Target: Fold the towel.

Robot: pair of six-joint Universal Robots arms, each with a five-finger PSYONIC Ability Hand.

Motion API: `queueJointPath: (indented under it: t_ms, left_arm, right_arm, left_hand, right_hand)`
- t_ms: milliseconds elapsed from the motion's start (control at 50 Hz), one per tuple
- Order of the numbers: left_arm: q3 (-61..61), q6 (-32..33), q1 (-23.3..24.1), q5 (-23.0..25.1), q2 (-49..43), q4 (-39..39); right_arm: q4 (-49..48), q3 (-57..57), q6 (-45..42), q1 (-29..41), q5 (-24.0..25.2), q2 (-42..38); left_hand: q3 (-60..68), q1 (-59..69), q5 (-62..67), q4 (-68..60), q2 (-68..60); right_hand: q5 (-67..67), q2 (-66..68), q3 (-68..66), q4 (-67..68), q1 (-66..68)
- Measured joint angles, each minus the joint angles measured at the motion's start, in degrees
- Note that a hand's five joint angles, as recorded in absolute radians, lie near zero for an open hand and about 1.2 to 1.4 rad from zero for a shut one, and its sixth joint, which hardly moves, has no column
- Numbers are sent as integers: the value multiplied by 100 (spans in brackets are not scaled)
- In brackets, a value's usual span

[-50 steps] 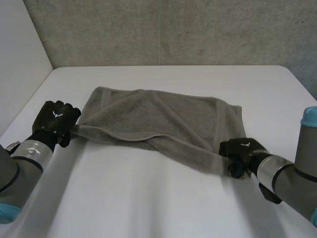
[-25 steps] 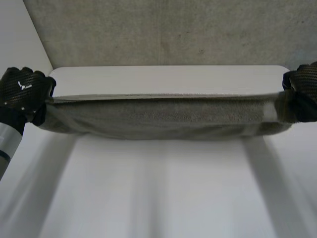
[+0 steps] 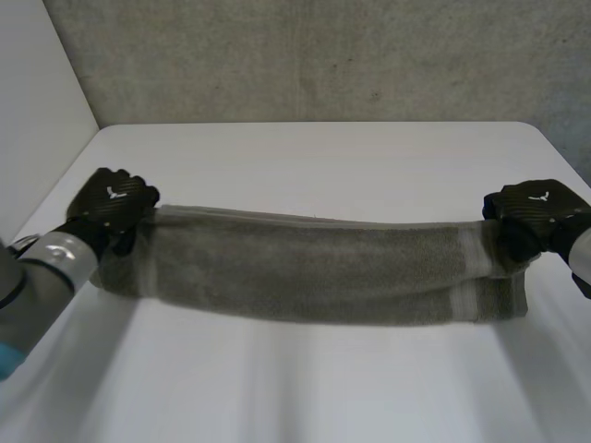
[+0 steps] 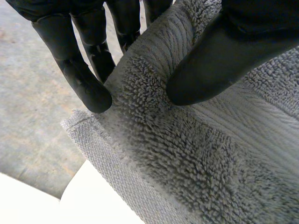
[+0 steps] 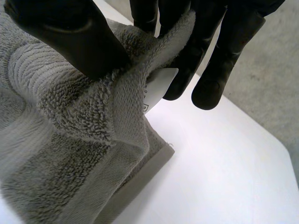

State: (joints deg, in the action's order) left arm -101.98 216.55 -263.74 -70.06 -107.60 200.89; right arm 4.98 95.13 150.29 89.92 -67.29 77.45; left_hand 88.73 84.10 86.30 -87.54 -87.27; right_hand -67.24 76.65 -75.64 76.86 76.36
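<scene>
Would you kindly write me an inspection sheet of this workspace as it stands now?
Surface: white table, rounded far corners.
Job's things: grey towel stretched as a long band between both hands; white label at its right end.
Clutter: nothing seen.
Hands: left hand pinches the towel's left end; right hand pinches its right end.
Cables: nothing seen.
Surroundings: grey concrete wall behind the table; white wall at its left.
</scene>
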Motion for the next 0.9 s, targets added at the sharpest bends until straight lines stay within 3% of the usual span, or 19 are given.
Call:
queueJointPath:
  t_ms: [180,240,340,400,440,520,680,900]
  left_arm:
    - [1230,485,319,-395,-1238,-19]
    - [1608,620,391,-554,-1569,-20]
    - [2297,782,518,-794,-2108,-33]
    - [2753,828,578,-984,-2416,-48]
    - [2987,831,612,-1142,-2550,-69]
    - [3243,790,683,-1449,-2638,-104]
    - [3124,637,814,-1663,-2294,-139]
    - [2017,-18,667,-1599,-1221,-133]
  right_arm:
    - [-9,-964,35,343,-617,-1059]
    - [-7,-1300,41,420,-825,-1347]
    - [-2,-1908,44,552,-1067,-1832]
    - [-4,-2305,49,641,-1234,-2122]
    - [-10,-2498,61,691,-1366,-2252]
    - [-65,-2714,120,784,-1622,-2376]
    - [-427,-2499,338,860,-1779,-1851]
    - [-384,-1410,212,820,-1505,-522]
  left_hand:
    - [-70,0,-2,18,16]
    - [-799,-383,-574,721,717]
    - [-3880,-3509,-3629,3785,3788]
    - [-6398,-5903,-6069,6131,6184]
    - [-7272,-6742,-7094,7112,7041]
    - [-7466,-6867,-7347,7255,7244]
    - [-7469,-6867,-7361,7255,7245]
    - [-7470,-6867,-7373,7255,7245]
  right_hand:
    - [0,0,0,0,0]
    - [0,0,0,0,0]
    - [284,-262,178,-255,-230]
    - [2209,-2146,2006,-2120,-2206]
    - [4207,-4079,3906,-4021,-4023]
    - [6373,-6210,6078,-6186,-6131]
    - [6381,-6264,6163,-6225,-6304]
    - [6381,-6264,6172,-6225,-6314]
